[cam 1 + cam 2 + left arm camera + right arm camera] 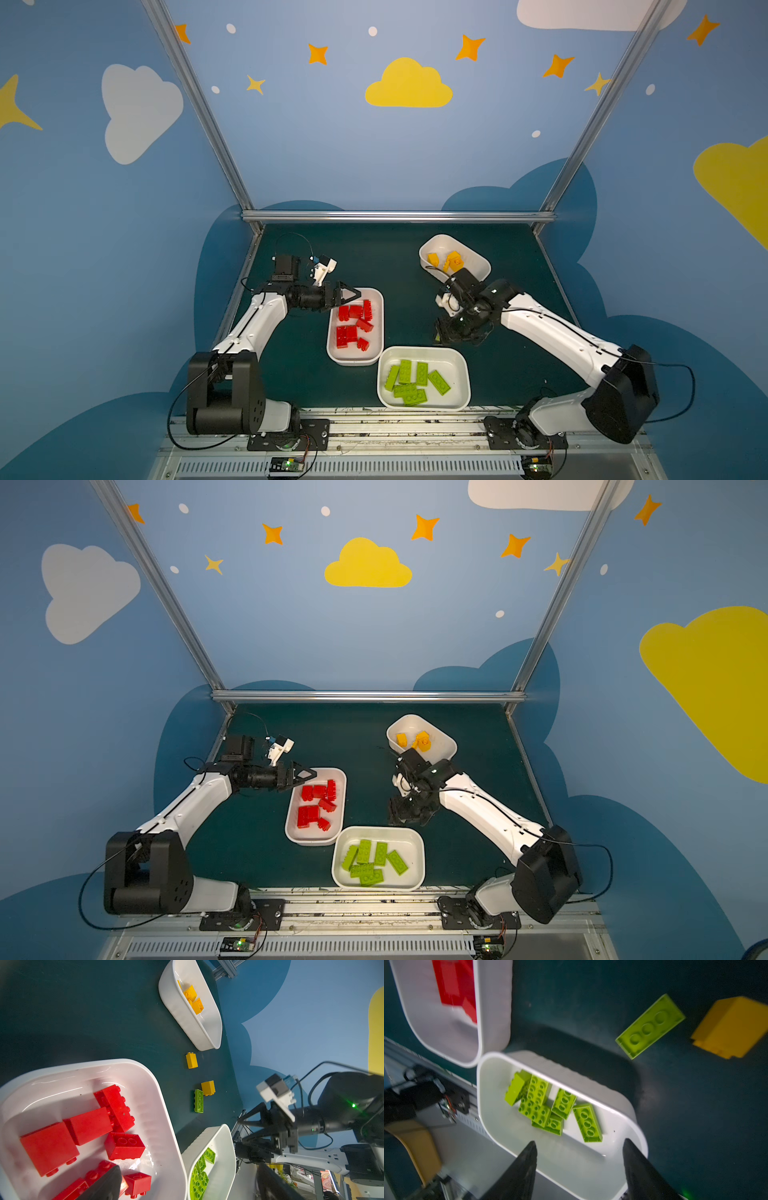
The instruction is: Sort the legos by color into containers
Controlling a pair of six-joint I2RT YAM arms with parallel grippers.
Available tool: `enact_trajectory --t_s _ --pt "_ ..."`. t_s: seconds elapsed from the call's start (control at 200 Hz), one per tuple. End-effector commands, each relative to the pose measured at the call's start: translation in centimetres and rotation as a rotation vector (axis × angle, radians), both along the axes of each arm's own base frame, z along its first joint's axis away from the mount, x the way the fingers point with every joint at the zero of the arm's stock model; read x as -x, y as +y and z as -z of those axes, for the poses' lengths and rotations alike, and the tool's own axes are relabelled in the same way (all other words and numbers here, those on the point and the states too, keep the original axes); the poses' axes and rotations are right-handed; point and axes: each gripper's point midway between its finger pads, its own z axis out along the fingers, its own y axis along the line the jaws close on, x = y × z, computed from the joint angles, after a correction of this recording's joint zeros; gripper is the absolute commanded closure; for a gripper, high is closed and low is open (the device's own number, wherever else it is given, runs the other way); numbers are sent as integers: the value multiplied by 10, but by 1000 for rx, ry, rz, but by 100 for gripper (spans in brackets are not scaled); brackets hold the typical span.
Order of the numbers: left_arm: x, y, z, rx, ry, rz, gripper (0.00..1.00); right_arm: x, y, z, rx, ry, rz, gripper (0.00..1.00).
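Note:
Three white containers stand on the dark green mat. One (355, 362) holds several red legos (353, 324), one (424, 350) several lime green legos (415, 380), and the far right one (478, 266) a few yellow legos (451, 259). On the mat lie a loose green lego (650, 1026) and two loose yellow legos (191, 1060) (208, 1087); in both top views my right arm hides them. My left gripper (351, 294) hangs open over the far end of the red container. My right gripper (579, 1153) is open and empty over the green container's corner, the loose green lego lying ahead of it.
An aluminium rail (399, 216) bounds the mat at the back, with slanted posts at both sides. The arm bases and a metal rail (407, 428) run along the front edge. The red and green containers nearly touch at their corners.

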Motion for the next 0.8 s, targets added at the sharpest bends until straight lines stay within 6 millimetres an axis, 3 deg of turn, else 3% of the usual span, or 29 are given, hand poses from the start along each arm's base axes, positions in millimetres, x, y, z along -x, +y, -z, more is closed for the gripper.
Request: enact_trajectory --t_s 0.0,0.27,0.485,0.676,0.791 --pt "0 -3 -3 16 -7 20 0 -24 -3 11 12 41 223 33" --pt "1 -4 -3 16 -6 23 1 -61 0 54 110 48 358 30" --pt "1 -4 0 15 -3 26 1 -71 0 91 196 86 358 34" --pt "1 -3 1 13 -2 28 0 -72 -4 111 268 107 342 43" --pt "0 -4 2 14 2 27 1 -70 -7 121 294 120 324 54"
